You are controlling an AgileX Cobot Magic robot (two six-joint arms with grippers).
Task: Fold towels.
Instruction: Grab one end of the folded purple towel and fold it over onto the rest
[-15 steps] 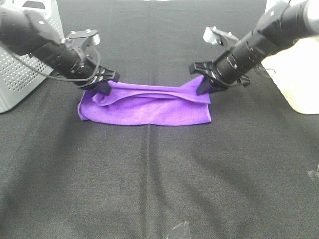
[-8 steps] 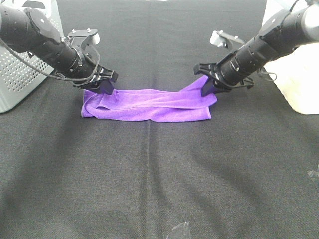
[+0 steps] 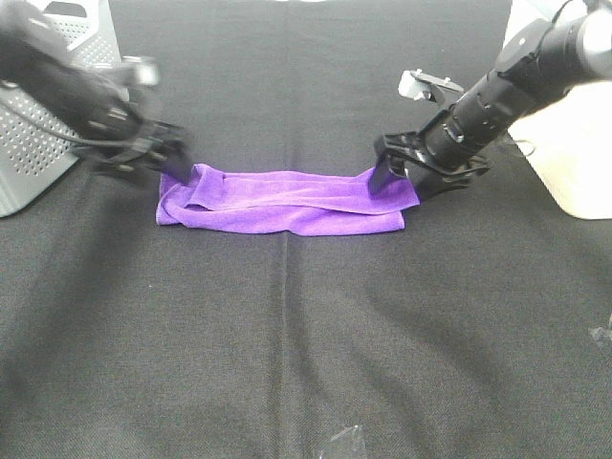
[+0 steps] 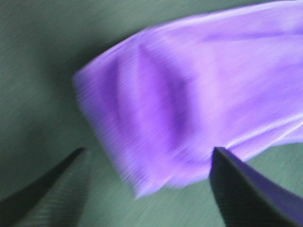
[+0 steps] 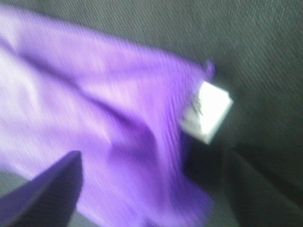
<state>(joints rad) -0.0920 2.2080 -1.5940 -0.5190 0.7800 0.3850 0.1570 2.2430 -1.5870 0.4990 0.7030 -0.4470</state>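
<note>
A purple towel [image 3: 287,201] lies on the black cloth as a long, narrow folded strip. My left gripper [image 3: 170,163] is blurred with motion, just off the towel's far left corner. In the left wrist view the left gripper [image 4: 147,189] is open and empty, with the towel's end [image 4: 199,94] beyond its fingertips [image 4: 246,189]. My right gripper [image 3: 402,175] is open over the towel's far right corner. The right wrist view shows both fingertips [image 5: 47,194], the loose towel [image 5: 94,118] and its white label [image 5: 206,111].
A grey perforated basket [image 3: 38,143] stands at the far left. A white container [image 3: 574,143] stands at the far right. A clear plastic scrap [image 3: 344,445] lies at the front edge, another [image 3: 602,335] at the right edge.
Both grippers carried the towel's edge to the far side and let go. The towel now lies as a flatter strip. The left gripper is drawing away to the left.
</note>
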